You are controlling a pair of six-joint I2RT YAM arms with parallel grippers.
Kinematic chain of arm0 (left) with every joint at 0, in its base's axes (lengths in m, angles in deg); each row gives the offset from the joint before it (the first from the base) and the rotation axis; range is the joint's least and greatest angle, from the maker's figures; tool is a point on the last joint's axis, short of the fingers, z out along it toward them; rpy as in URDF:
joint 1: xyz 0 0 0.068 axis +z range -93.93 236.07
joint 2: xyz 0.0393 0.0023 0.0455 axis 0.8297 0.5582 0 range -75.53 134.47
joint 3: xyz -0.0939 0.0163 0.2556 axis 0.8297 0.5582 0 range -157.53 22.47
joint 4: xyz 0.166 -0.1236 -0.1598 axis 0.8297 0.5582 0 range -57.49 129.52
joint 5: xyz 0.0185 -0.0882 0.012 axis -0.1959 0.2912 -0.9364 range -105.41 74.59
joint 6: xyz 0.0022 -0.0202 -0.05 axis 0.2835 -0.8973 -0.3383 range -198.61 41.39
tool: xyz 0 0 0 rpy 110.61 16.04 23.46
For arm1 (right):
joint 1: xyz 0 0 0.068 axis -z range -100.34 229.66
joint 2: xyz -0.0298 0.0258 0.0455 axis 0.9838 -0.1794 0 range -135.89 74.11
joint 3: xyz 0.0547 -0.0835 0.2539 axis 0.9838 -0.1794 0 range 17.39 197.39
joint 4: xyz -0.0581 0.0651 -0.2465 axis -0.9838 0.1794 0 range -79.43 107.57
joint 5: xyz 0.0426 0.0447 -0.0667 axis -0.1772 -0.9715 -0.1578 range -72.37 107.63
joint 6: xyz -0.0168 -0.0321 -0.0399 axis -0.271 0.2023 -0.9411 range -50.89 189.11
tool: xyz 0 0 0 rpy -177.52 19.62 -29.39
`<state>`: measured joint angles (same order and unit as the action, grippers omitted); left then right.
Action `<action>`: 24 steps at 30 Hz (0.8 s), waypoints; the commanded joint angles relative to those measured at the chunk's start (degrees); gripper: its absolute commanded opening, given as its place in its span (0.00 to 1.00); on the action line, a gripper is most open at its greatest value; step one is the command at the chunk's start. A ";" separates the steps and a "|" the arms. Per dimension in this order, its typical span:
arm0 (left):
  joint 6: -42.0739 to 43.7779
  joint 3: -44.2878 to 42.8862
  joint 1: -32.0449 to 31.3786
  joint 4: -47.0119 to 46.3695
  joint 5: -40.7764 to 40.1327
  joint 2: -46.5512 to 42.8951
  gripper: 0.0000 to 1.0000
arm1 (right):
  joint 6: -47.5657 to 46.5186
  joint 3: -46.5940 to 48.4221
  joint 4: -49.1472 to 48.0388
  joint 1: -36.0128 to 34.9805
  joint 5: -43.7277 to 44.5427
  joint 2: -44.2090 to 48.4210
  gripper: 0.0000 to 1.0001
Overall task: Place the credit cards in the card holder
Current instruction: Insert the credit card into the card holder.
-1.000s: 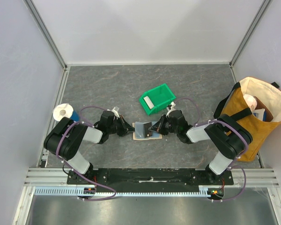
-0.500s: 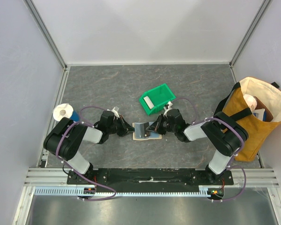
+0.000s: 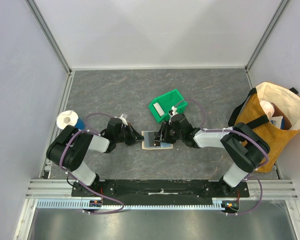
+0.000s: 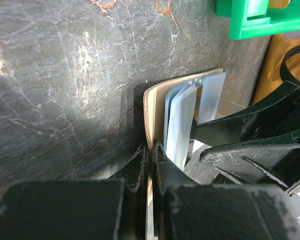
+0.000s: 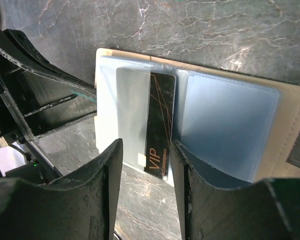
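Surroundings: green bin [image 3: 169, 104] just behind the card holder [image 3: 151, 141] and close by my right wrist, with a white card [image 3: 159, 110] lying in it. Tan bag [image 3: 272, 125] stands at the far right of the table [image 3: 110, 95], and a white roll [image 3: 66, 119] at the far left.

Card holder: open on the table between my two grippers, pale blue leaves showing inside.

Left arm: low, reaching right. My left gripper [image 4: 150, 160] is clenched on the holder's tan flap, the thin edge pinched between the fingers.

Right arm: low, stretched left over the holder. My right gripper [image 5: 146, 150] has its jaws parted, one on each side of the dark card [image 5: 160, 125]. The card sits at the holder's middle fold – "VIP" end nearest the camera – with a gap showing on its left side.

Change: a second ago the right gripper was closed over the holder's middle at the dark card; it has now opened. The left arm has not moved.
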<state>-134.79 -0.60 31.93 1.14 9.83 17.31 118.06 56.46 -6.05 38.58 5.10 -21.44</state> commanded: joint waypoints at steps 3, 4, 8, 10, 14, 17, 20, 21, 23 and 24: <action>1.87 0.66 -0.38 8.61 -3.70 1.56 0.02 | -4.12 1.54 6.17 0.04 1.74 0.72 0.51; 1.95 0.57 -0.38 8.61 -3.70 1.64 0.02 | -3.95 1.54 4.95 0.04 0.42 0.19 0.51; 1.95 0.48 -0.38 8.53 -3.52 1.73 0.02 | -3.42 2.59 1.77 0.12 -3.37 -2.44 0.51; 1.95 0.40 -0.21 8.52 -3.52 1.91 0.02 | -3.42 3.29 0.98 0.04 -4.68 -3.24 0.51; 1.95 0.39 -0.38 8.52 -3.52 1.91 0.02 | -3.42 4.08 -0.78 0.04 -6.01 -3.77 0.49; 2.04 0.31 -0.38 8.52 -3.61 1.91 0.02 | -3.16 4.35 -2.09 0.04 -6.71 -3.68 0.40; 2.04 0.04 -0.47 8.52 -3.44 2.17 0.02 | -2.89 4.44 -3.94 -0.05 -8.20 -4.12 0.38; 2.04 -0.04 -0.29 8.52 -3.44 2.26 0.02 | -2.63 4.35 -4.55 -0.14 -8.38 -4.21 0.36; 2.04 -0.05 -0.38 8.52 -3.35 2.44 0.02 | -2.37 4.35 -5.70 -0.14 -8.82 -4.30 0.33; 2.04 -0.05 -0.38 8.52 -3.35 2.44 0.02 | -2.37 4.35 -6.22 -0.05 -9.08 -4.38 0.33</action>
<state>-134.77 -1.26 31.95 2.41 10.07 17.35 115.54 59.10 -7.45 38.67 -1.11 -25.38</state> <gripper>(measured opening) 0.034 0.339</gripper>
